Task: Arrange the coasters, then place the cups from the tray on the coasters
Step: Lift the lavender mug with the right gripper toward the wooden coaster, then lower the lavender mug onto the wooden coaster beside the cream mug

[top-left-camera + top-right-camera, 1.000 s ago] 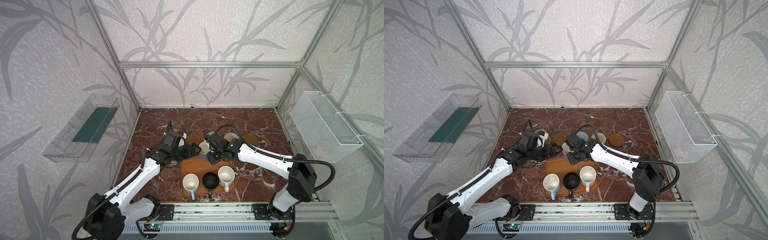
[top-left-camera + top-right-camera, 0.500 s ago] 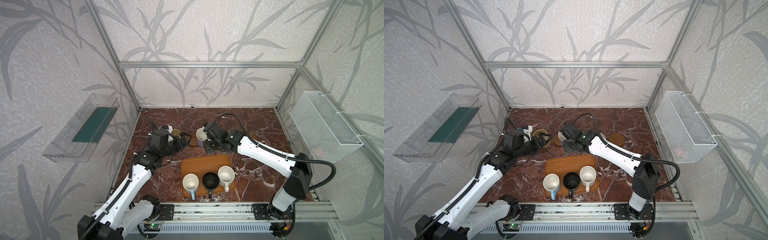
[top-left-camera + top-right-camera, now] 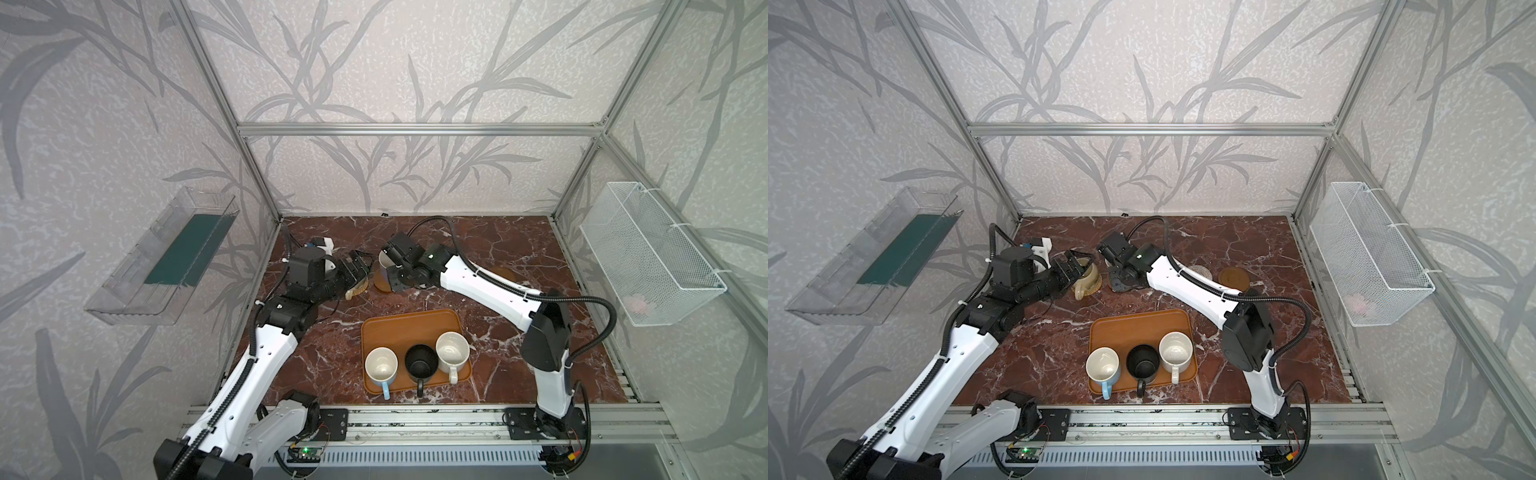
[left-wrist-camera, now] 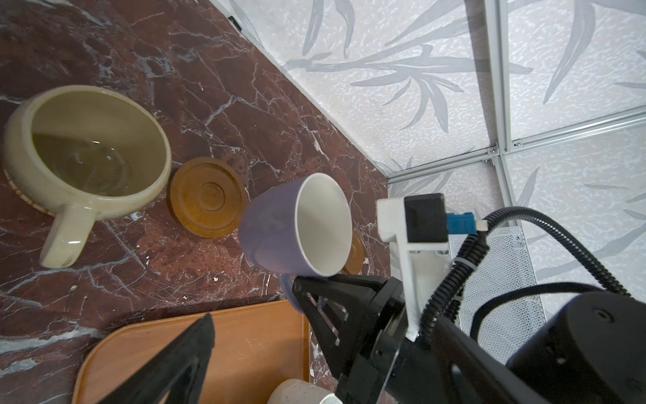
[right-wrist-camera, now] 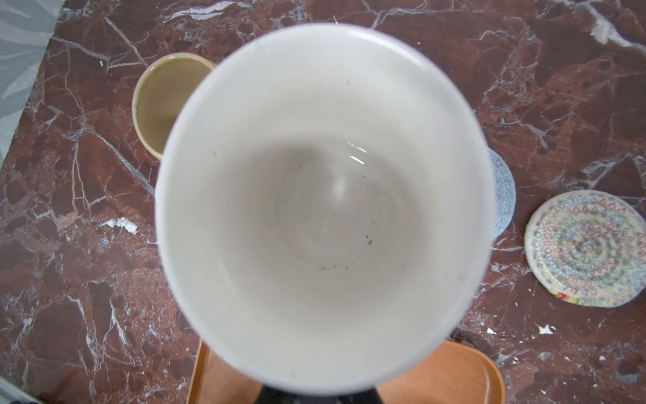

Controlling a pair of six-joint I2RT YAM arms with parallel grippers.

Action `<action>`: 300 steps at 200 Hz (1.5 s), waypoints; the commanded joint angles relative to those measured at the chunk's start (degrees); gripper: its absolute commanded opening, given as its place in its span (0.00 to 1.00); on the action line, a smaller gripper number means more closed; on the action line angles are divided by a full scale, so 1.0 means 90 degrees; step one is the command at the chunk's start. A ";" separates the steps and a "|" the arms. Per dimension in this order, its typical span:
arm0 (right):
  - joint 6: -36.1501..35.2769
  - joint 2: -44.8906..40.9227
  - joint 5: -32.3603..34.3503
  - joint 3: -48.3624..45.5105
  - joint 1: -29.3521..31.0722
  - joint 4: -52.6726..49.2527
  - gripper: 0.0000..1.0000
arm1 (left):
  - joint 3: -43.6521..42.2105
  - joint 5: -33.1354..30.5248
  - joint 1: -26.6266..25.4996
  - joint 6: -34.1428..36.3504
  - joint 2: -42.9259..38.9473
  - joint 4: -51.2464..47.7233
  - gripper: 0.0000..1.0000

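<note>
A: Left claw (image 3: pixel 1075 268)?
B: Spread, beside glazed beige mug (image 4: pixel 87 150) on woven rattan coaster (image 3: pixel 1098 283), worktop's left side.
A: Right claw (image 4: pixel 307 290)?
B: Pinching lavender mug (image 4: pixel 297 227) by its handle, tilted, near smooth ringed brown coaster (image 4: pixel 208 197).

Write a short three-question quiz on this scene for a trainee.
1. How many cups stand on the tray?
2. True or false: the right gripper holds the lavender cup above the table.
3. The beige cup sits on: A) the tray, B) a woven coaster, C) bare table.

Key: 1) three; 2) true; 3) B.
</note>
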 commanded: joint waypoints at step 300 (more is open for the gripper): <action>0.1455 0.3037 0.0450 0.3374 -0.0071 -0.0924 0.00 | -0.0515 0.1595 0.1592 0.1270 0.0297 -0.0329 0.99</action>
